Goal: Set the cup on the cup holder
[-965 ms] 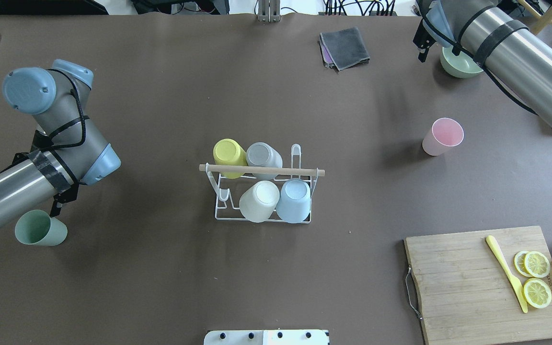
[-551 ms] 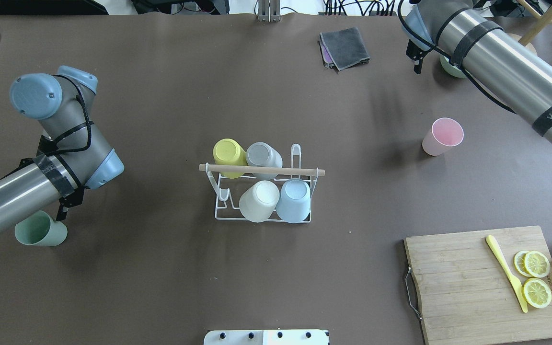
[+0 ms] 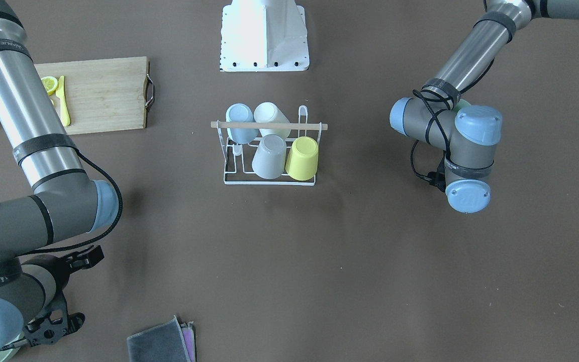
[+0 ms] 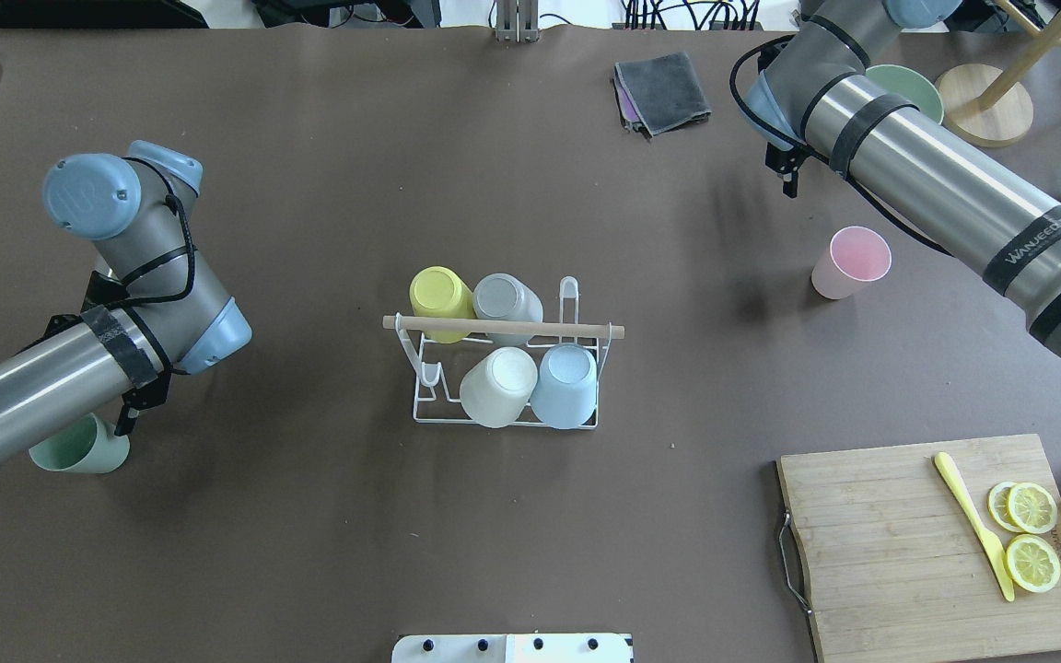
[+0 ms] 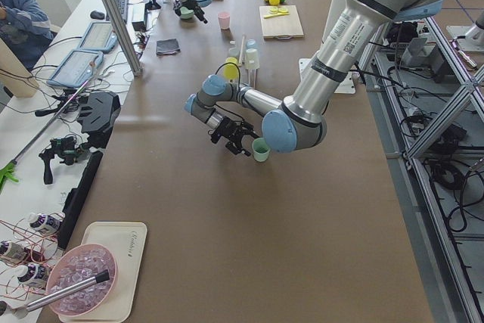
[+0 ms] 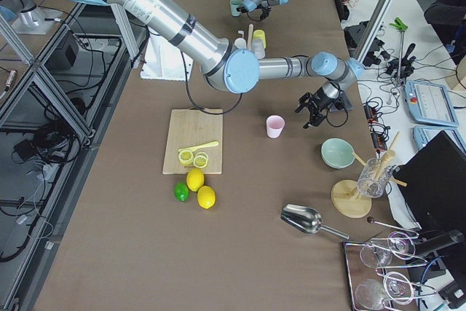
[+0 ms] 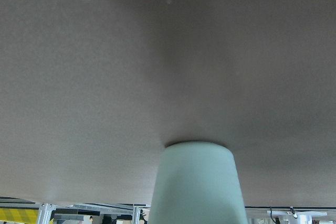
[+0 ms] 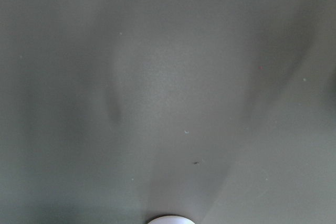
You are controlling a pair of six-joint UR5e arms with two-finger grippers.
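The white wire cup holder (image 4: 503, 327) with a wooden rod stands mid-table and carries yellow, grey, white and light blue cups upside down. A green cup (image 4: 70, 451) stands upright at the left, partly under my left arm. My left gripper (image 4: 130, 414) hangs just beside it, mostly hidden by the wrist. Its fingers look spread in the exterior left view (image 5: 233, 140), and the cup fills the bottom of the left wrist view (image 7: 198, 182). A pink cup (image 4: 851, 261) stands upright at the right. My right gripper (image 3: 81, 289) is open and empty, beyond the pink cup.
A green bowl (image 4: 908, 83) and a round wooden stand (image 4: 982, 115) sit at the far right. A folded grey cloth (image 4: 662, 90) lies at the back. A cutting board (image 4: 936, 543) with a yellow knife and lemon slices lies front right.
My right arm has swung left off the green bowl, bringing its gripper nearer the pink cup. My left wrist has shifted right and slightly down beside the green cup.
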